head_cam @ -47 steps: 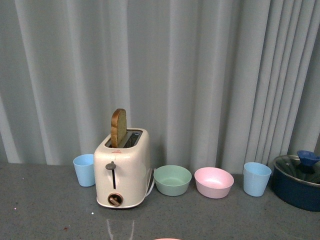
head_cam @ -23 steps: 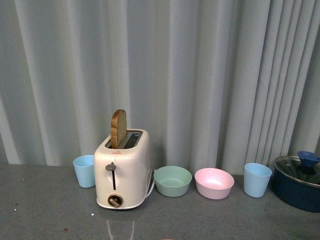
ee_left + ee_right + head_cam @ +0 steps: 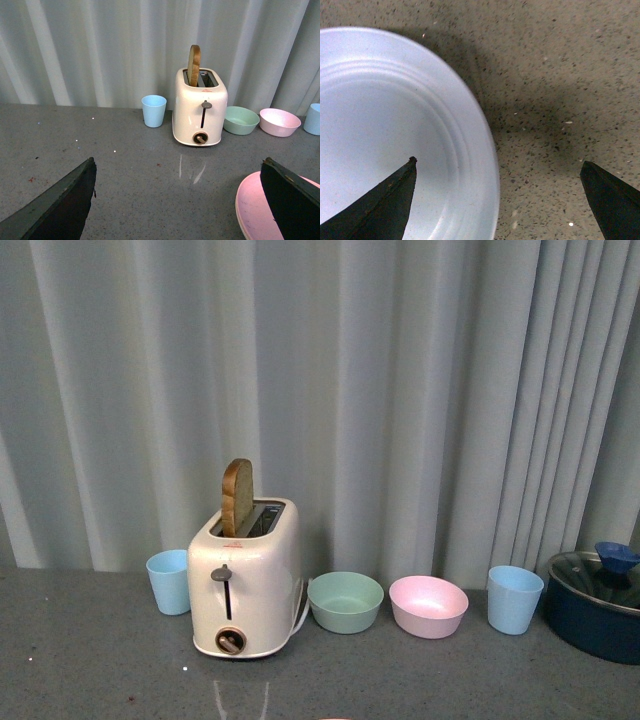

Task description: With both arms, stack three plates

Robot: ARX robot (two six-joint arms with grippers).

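Observation:
In the left wrist view the pink plate (image 3: 252,210) lies flat on the grey counter (image 3: 150,190), partly hidden behind one black finger. My left gripper (image 3: 177,200) is open above the counter, nothing between its fingers; the plate's rim sits just inside one finger (image 3: 292,200). In the right wrist view the light blue plate (image 3: 395,125) lies on the speckled counter. My right gripper (image 3: 497,200) is open just above it, one finger (image 3: 385,207) over the plate, the other over bare counter, the rim between them. The cream plate is out of view. Neither arm shows in the front view.
Along the grey curtain stand a cream toaster (image 3: 245,585) with a bread slice (image 3: 237,495), two light blue cups (image 3: 168,580) (image 3: 514,598), a green bowl (image 3: 345,600), a pink bowl (image 3: 428,605) and a dark blue lidded pot (image 3: 598,605).
A pink sliver at the bottom edge of the front view has slipped almost out of sight. The things along the curtain have not moved.

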